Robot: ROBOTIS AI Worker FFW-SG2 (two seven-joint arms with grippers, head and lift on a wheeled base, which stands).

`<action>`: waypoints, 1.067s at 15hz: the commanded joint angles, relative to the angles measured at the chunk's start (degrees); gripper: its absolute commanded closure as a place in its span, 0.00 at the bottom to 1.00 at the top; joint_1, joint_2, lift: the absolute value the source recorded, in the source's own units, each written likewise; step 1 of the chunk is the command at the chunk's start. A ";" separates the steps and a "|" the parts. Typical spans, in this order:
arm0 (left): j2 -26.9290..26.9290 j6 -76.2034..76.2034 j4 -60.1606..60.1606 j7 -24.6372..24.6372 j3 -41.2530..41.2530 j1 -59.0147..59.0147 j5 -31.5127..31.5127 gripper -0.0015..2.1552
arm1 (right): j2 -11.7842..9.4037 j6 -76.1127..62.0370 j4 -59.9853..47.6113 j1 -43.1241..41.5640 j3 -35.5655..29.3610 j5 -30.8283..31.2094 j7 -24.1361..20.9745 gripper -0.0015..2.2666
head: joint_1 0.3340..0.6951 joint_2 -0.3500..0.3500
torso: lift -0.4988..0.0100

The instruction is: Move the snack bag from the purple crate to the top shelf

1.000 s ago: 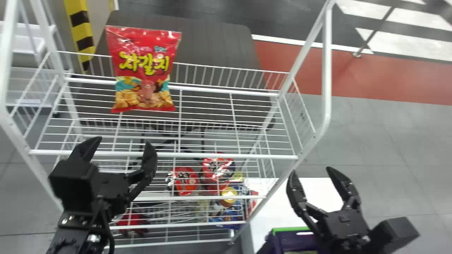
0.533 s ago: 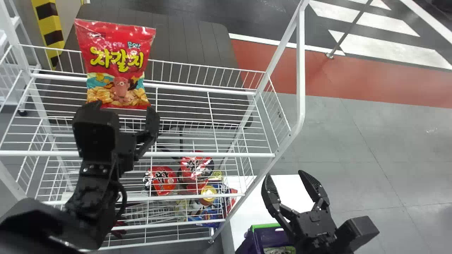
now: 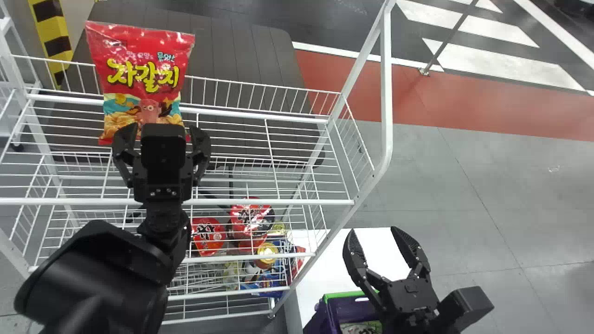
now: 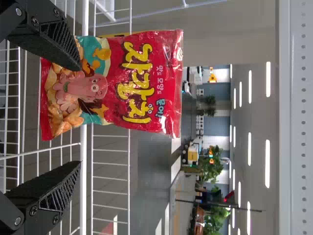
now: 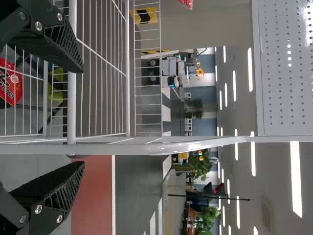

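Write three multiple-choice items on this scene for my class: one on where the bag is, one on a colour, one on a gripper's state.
1. Where is the snack bag?
A) On the floor
B) On the top shelf
C) On a lower shelf

2. What colour is the rim of the crate?
A) Green
B) White
C) Orange

3. What state is the right gripper in?
A) Shut on a can
B) Shut and empty
C) Open and empty

Right letters:
1 B: the head view shows the bag upright on the uppermost wire shelf.
2 A: a green edge runs along the top of the purple crate.
3 C: its fingers stand well apart, with nothing between them, in the head and right wrist views.
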 commanded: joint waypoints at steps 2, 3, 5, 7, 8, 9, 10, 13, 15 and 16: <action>-0.31 -5.64 7.64 0.77 -0.48 -3.71 0.13 0.08 | 0.00 -0.07 0.26 0.06 -0.96 -0.49 0.20 0.08 | 1.00 0.00 | 0.98; -0.31 -7.04 9.39 1.47 -0.39 -4.68 0.31 0.08 | 0.00 -0.07 0.35 0.06 -0.96 -0.49 0.28 0.07 | 1.00 0.00 | 0.98; -0.31 -8.98 13.00 1.73 -0.57 -6.96 2.51 0.08 | -0.18 -0.07 0.88 -0.29 -0.96 -0.49 0.28 0.08 | 1.00 0.01 | 0.98; -0.31 -10.74 16.69 1.12 -0.83 -9.25 3.91 0.08 | -0.35 0.10 1.49 -0.82 -0.96 -0.49 0.28 0.08 | 1.00 0.02 | 0.98; -0.31 -11.26 18.36 0.59 -0.83 -10.30 4.70 0.08 | -0.35 0.10 1.67 -1.00 -0.96 -0.57 0.28 0.07 | 1.00 0.02 | 0.98; -0.31 -11.44 19.68 0.33 -0.83 -11.36 5.14 0.08 | -0.44 0.10 1.75 -1.09 -0.96 -0.57 0.28 0.08 | 1.00 0.02 | 0.98; -0.31 -11.97 20.73 0.15 -0.92 -11.88 5.32 0.08 | -0.53 0.10 2.28 -1.44 -0.96 -0.57 0.28 0.07 | 1.00 0.03 | 0.98; -0.31 -13.37 23.19 -1.08 -0.57 -12.76 6.11 0.09 | -0.53 0.28 4.30 -3.02 -0.78 -0.49 0.28 0.07 | 1.00 0.04 | 0.98; -0.31 -14.43 23.98 -1.69 -0.30 -13.02 7.08 0.09 | -0.53 0.63 4.92 -3.90 -0.52 -0.40 0.28 0.07 | 1.00 0.04 | 0.98; -0.31 -14.95 24.77 -2.22 -0.04 -13.02 7.60 0.09 | -0.53 0.81 5.09 -4.34 -0.52 -0.22 0.28 0.08 | 1.00 0.05 | 0.98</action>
